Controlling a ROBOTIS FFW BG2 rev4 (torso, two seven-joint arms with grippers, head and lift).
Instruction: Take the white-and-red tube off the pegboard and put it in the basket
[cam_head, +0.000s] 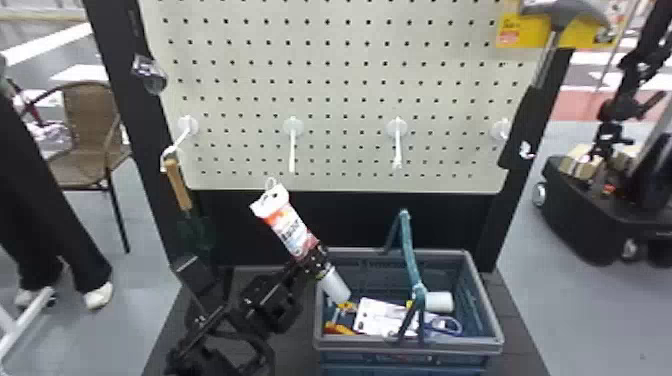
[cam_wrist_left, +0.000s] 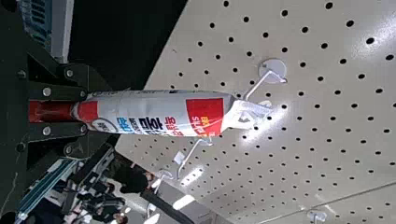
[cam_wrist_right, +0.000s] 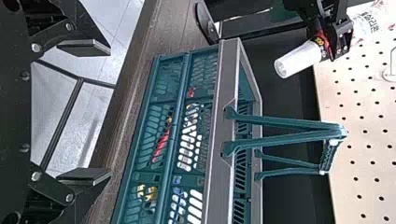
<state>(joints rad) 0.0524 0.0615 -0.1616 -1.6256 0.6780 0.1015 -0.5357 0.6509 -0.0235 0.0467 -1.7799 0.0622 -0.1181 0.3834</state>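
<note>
The left gripper is closing its fingers firmly around the tube near its cap, probably because gripping there is leaving the hanging tab free to clear the hook. The tab is sitting below the hook, apart from it, so the tube is apparently hanging free of the pegboard. It is tilting, tab up and left, cap down and right, above the basket's left side. That slant is probably suiting a cap-first lowering among the things lying inside. The basket handle is standing upright, so the left side is likely offering the easier way in. The right gripper is waiting near the basket, fingers wide apart, holding nothing.
</note>
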